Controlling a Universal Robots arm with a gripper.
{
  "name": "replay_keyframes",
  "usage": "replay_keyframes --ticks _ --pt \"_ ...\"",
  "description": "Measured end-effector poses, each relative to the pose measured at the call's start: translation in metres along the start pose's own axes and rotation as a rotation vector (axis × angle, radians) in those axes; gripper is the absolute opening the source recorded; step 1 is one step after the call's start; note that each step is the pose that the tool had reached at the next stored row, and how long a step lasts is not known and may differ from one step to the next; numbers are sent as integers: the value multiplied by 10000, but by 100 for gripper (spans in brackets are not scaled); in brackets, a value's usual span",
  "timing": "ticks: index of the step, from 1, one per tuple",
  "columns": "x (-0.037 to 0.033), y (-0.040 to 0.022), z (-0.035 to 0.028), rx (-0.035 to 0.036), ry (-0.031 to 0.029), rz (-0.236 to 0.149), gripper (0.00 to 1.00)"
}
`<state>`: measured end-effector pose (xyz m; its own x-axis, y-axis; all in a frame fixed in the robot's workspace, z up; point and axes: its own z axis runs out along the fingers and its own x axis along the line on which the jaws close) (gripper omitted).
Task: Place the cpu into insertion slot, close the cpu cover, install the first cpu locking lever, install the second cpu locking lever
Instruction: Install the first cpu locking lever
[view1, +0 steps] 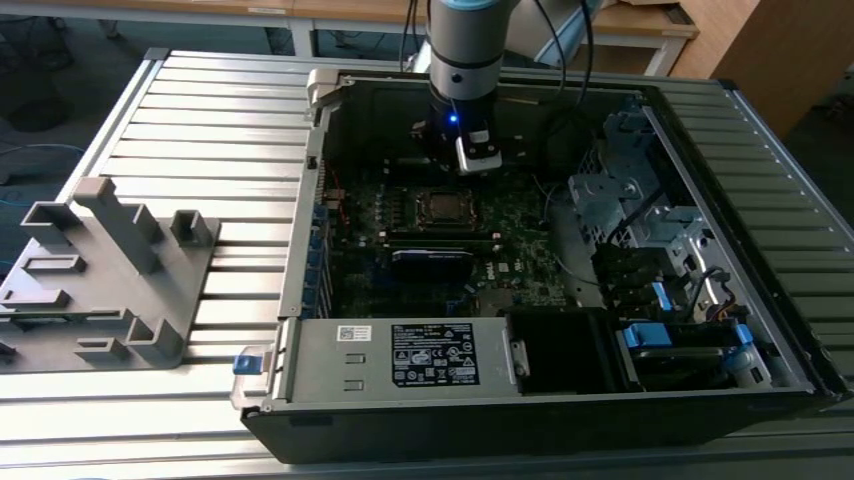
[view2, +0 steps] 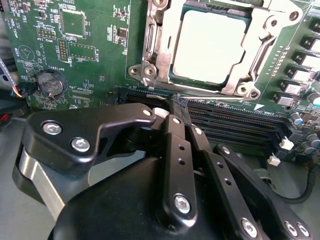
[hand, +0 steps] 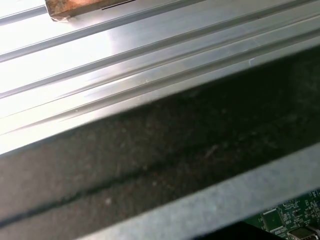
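The cpu (view2: 210, 45), a square chip with a dull silvery top, lies flat in the socket on the green motherboard (view2: 90, 50). The cpu cover (view2: 167, 45), a silvery metal frame, lies down around it, and the chip shows through its centre window. My gripper (view2: 176, 104) is shut, its black fingers pressed together with nothing visible between them. Its tips sit just off the socket's edge, over the black memory slots (view2: 235, 120). In the exterior view the gripper (view1: 463, 165) hangs inside the open computer case, just behind the socket (view1: 441, 205).
The case walls (view1: 300, 250) ring the board. A power supply (view1: 400, 355) is at the front and a metal drive cage (view1: 627, 200) on the exterior view's right. A grey fixture (view1: 107, 270) stands on the slatted table (hand: 125, 50). Cables (view1: 574, 60) hang beside the arm.
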<state>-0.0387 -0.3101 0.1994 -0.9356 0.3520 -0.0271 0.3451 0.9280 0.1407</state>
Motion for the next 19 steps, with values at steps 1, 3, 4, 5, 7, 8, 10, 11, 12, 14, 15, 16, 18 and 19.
replay_keyframes --ticks 1,3,4,5,7,8,10,11,12,14,15,16,18,19 --pt "0 -1 2 5 -1 -3 11" --pt "0 -1 3 18 -5 -5 11" --pt "0 -1 3 21 -6 -6 11" --pt "0 -1 3 21 -7 -5 11" --pt "0 -1 4 21 -7 -3 11" --pt "1 0 4 20 -7 -2 11" --pt "2 3 4 20 -8 -2 11" --pt "2 3 4 20 -8 -2 11" --pt "-2 5 5 26 -9 -4 11" --pt "-18 11 6 41 -16 -4 11" --pt "-23 12 7 45 -17 -4 11" --pt "-24 13 7 47 -18 -4 11" --pt "-23 16 7 50 -19 10 11" --pt "-22 19 7 49 -21 19 11"
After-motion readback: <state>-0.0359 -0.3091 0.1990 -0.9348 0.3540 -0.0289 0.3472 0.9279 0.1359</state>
